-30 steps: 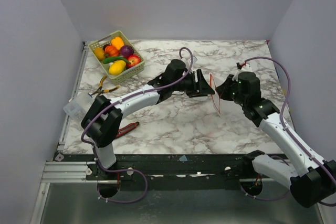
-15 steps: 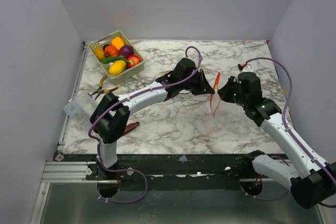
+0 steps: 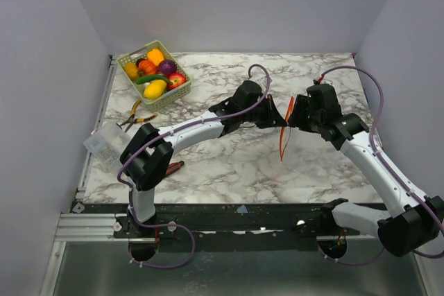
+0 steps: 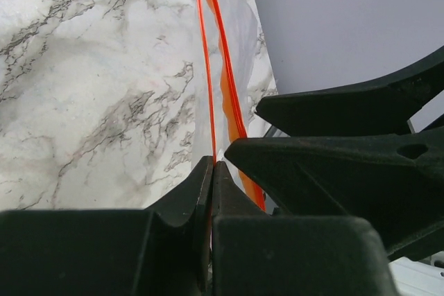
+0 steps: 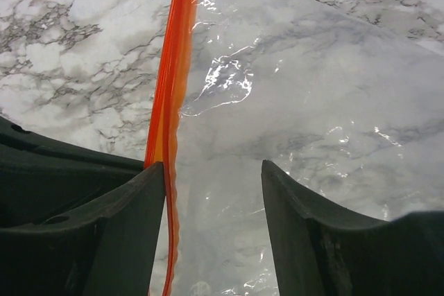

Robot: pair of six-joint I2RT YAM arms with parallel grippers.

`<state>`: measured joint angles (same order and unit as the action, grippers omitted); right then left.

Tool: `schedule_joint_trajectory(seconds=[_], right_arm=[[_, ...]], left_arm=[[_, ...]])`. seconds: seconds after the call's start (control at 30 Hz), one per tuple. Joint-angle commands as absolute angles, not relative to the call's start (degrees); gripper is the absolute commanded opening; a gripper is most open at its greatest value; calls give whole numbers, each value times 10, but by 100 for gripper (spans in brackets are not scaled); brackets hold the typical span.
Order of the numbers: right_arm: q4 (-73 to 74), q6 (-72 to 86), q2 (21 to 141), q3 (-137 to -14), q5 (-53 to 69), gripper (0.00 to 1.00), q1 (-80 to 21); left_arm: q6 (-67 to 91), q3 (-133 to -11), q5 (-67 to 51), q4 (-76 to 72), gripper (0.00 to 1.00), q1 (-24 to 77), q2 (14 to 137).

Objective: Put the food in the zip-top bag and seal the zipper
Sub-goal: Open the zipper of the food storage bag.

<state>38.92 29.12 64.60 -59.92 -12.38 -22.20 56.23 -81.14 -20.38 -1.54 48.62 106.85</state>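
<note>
- Zip-top bag (image 3: 290, 140) hung edge-on in the air in the top view, above the right half of the desk and between the two arms. Its zipper (image 3: 284, 136) showed as an orange-red line running downward.
- The left gripper (image 3: 278, 116) and the right gripper (image 3: 297, 116) met near the middle of this line. I judged that each one was meant to take one lip of the mouth, so that the mouth could be pulled open.
- The food (image 3: 154, 74) all lay in the green basket (image 3: 129, 57) at the far left corner, well apart from the zip-top bag, so nothing was packed yet. Pliers (image 3: 132, 117) and a utility knife (image 3: 170, 168) lay near the left edge.
- In the left wrist view, the left gripper (image 4: 211, 168) was pressed closed on a thin edge of the bag (image 4: 239, 25), and one fine red line ran into the jaws. The thicker part of the zipper (image 4: 229, 95) passed beside this grip, not inside it, so probably only one lip was held. The black fingers (image 4: 347, 143) of the right gripper stood just beside.
- In the right wrist view, the right gripper (image 5: 214, 171) had its fingers (image 5: 132, 206) apart, clamping nothing. The zipper (image 5: 177, 46) ran along the inner face of one finger; I could not tell if it touched. The clear film of the bag (image 5: 312, 67) spread across the gap.
</note>
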Motion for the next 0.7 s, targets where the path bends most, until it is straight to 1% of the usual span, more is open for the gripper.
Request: schedule_joint_trajectory(seconds=[0.0,0.07,0.13,0.17,0.2,0.23,0.3,0.4,0.47,0.6,0.67], right_arm=[[447,295,674,-641,-170,59,-230],[455,295,681,-650,-178,46,-233],[464,300,689,-660,-185,27,-236],[470,306,694,-666,-196,19,-240],[479,312,698,-672,-214,13,-246],[485,315,702,-677,-229,9,-250],[494,318,709,-684,-251,5,-255],[470,313,708,-670,-246,0,-255],[458,324,705,-659,-248,0,-256],[452,420,678,-630,-302,0,-255],[414,393,644,-590,-312,0,-256]], left_arm=[[563,-815,-197,-21,0,490,1047],[564,-820,-197,-12,0,490,1045],[569,-825,-195,-6,0,490,1044],[570,-828,-195,-1,0,490,1045],[570,-833,-191,10,0,490,1046],[567,-838,-186,26,0,490,1045],[565,-843,-184,35,0,490,1045],[567,-847,-190,31,0,491,1046],[572,-854,-197,30,0,490,1052],[562,-893,-198,61,0,489,1066],[549,-914,-192,78,0,489,1073]])
